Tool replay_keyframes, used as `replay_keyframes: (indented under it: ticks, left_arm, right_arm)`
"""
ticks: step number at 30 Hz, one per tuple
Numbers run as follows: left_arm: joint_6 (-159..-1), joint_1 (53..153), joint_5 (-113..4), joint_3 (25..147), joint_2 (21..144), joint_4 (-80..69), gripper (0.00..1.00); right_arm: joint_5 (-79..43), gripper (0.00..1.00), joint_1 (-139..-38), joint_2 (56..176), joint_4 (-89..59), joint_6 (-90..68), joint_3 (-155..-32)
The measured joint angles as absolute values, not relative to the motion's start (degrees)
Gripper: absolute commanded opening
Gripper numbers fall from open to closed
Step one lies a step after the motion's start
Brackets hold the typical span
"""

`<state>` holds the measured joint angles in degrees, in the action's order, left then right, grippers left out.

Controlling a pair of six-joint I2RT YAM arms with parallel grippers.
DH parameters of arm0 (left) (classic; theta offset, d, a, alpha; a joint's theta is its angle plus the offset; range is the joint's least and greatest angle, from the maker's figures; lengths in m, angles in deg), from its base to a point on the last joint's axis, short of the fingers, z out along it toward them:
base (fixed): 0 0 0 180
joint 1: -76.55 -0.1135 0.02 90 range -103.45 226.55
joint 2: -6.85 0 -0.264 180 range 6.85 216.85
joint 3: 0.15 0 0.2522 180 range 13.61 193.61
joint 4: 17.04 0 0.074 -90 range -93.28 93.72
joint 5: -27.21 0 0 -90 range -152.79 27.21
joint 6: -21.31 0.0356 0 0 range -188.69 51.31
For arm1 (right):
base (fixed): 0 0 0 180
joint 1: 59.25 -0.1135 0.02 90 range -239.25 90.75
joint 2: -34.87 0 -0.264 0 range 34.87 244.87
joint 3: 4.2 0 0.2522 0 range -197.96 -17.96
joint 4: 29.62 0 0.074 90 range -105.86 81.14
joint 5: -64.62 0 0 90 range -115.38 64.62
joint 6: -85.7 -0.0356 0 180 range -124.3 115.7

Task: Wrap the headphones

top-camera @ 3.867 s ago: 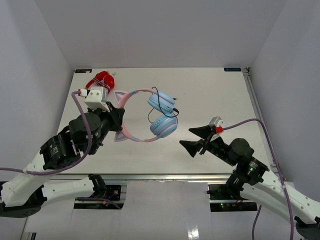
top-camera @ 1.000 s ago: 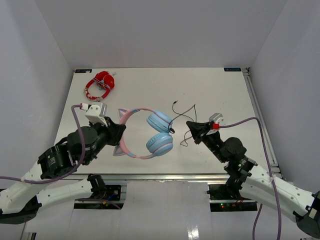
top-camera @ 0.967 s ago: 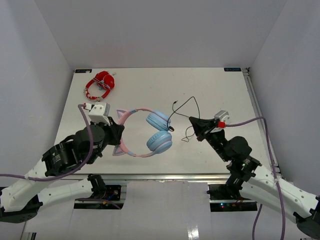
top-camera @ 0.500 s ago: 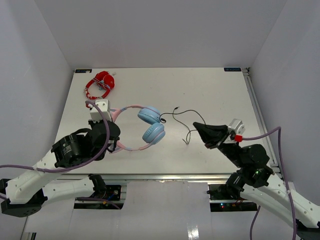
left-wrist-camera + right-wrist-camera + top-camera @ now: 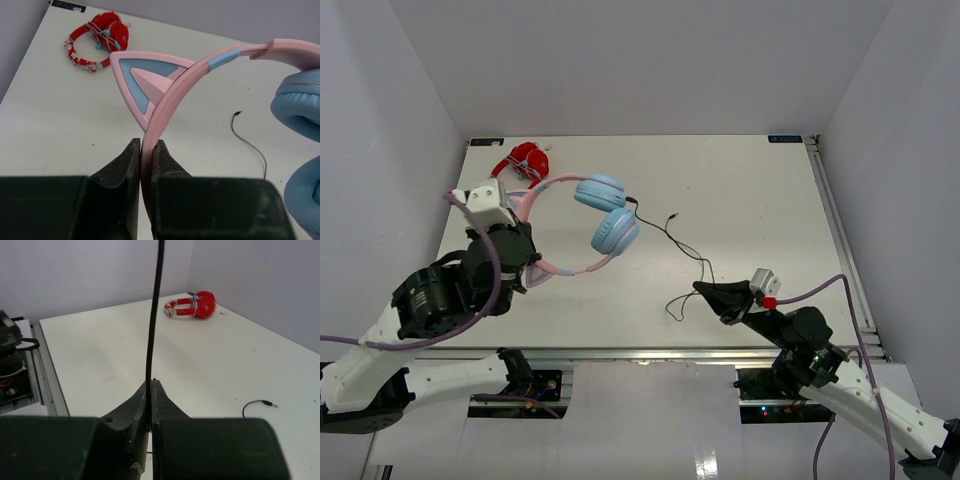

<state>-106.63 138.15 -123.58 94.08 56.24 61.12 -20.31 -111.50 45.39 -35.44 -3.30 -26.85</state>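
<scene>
L gripper [image 5: 145, 150]: my jaws pinch the pink headband [image 5: 200, 70] edge-on, just below a cat ear [image 5: 140, 85].
headphones [image 5: 615, 230]: hanging from that grip over the left-centre of the desk [image 5: 760, 190]; blue cups side by side, twd the middle.
R gripper [image 5: 151, 386]: near edge, right of centre; jaws pressed together on the cable [image 5: 685, 243].
cable: thin, black; runs diag. from cups to R gripper, goes straight up from my jaws in wrist cam.
plug [image 5: 270, 403]: lies on desk.
red-white headphones [image 5: 523, 160]: far-left corner, apart.
</scene>
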Motion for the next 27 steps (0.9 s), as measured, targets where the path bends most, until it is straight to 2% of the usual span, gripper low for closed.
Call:
replay_keyframes:
  ticks: [3, 5, 6, 7, 10, 11, 12, 16, 21, 27]
  left_arm:
    - [-105.01, 138.15, -124.5, 96.7, 53.69, 59.76, 0.0]
    - [-103.53, 138.15, -124.46, 97.1, 51.68, 58.26, 0.0]
    - [-102.85, 138.15, -124.37, 97.16, 50.76, 57.67, 0.0]
    - [-102.22, 138.13, -123.82, 97.16, 50.13, 57.31, 0.0]
    - [-100.33, 138.15, -121.64, 96.78, 49.16, 55.27, 0.0]
    - [-99.8, 138.15, -120.75, 96.59, 49.01, 54.56, 0.0]
    - [-99.31, 138.15, -119.69, 96.34, 48.96, 53.95, 0.0]
    - [-98.06, 138.15, -116.22, 95.72, 49.68, 53.48, 0.0]
    - [-97.64, 138.15, -114.16, 95.74, 52.37, 54.37, 0.0]
    - [-97.36, 138.15, -111.92, 95.43, 54.35, 55.88, 0.0]
  right_arm:
    - [-24.02, 0.1, -111.5, 44.48, -36.93, -3.97, -24.0]
    - [-26.04, 0.2, -111.5, 44.92, -37.89, -4.27, -23.04]
    - [-26.91, 0.33, -111.5, 45.27, -38.41, -4.38, -22.76]
    - [-27.9, 0.36, -111.5, 46.03, -39.01, -4.41, -22.74]
    - [-30.18, 0.66, -111.5, 50.58, -40.21, -4.62, -23.06]
    - [-30.6, 0.73, -111.5, 52.17, -39.86, -4.6, -23.36]
    - [-30.68, 0.76, -111.5, 53.69, -38.76, -4.49, -23.93]
    - [-27.98, 0.83, -111.48, 58.95, -34.89, -5.05, -28.95]
    - [-19.19, 0.87, -111.5, 58.72, -31.72, -5.4, -34.55]
    - [-11.13, 0.86, -111.5, 56.52, -32.92, -5.95, -37.05]
